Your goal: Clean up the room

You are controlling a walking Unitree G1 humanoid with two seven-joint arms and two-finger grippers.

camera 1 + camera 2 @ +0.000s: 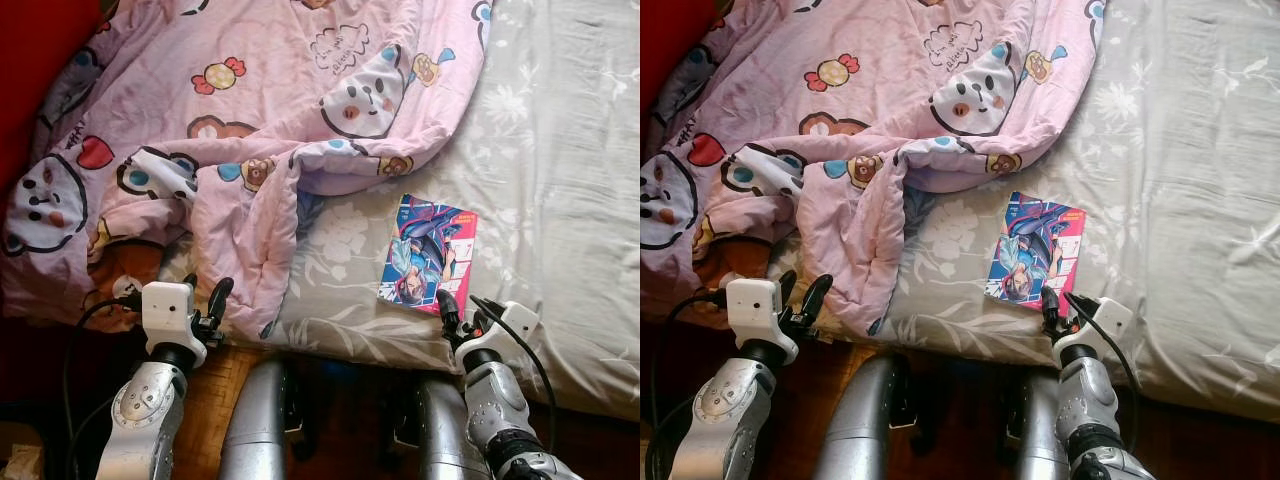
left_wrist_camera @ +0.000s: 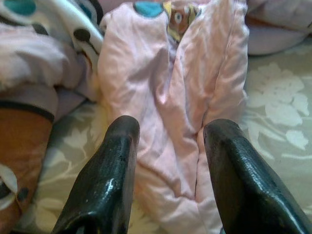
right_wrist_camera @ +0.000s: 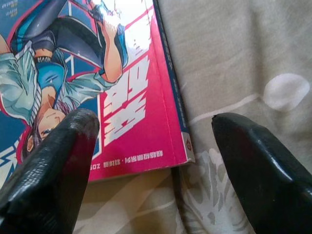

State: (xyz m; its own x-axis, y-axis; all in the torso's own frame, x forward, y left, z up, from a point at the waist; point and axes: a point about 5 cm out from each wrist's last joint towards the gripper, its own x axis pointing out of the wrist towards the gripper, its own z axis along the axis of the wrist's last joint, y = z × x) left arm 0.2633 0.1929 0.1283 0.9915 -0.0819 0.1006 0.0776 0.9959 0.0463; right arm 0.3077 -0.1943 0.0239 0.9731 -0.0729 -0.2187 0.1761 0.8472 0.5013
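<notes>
Right claw [image 3: 151,161]: fingers apart, straddling near corner of glossy pink-and-blue comic book [image 1: 428,254], poised for pickup.
Left claw [image 2: 168,170]: fingers apart above fold of rumpled pink cartoon-print quilt [image 1: 250,130] on the grey floral bed [image 1: 560,200].

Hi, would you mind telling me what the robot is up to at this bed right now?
The robot stands at the edge of a bed with both arms raised. Its right gripper is open, its fingers straddling the near corner of a comic book lying flat on the grey sheet, not yet gripping it. Its left gripper is open too, pointed at a hanging fold of the rumpled pink blanket. Nothing is held yet.
</notes>
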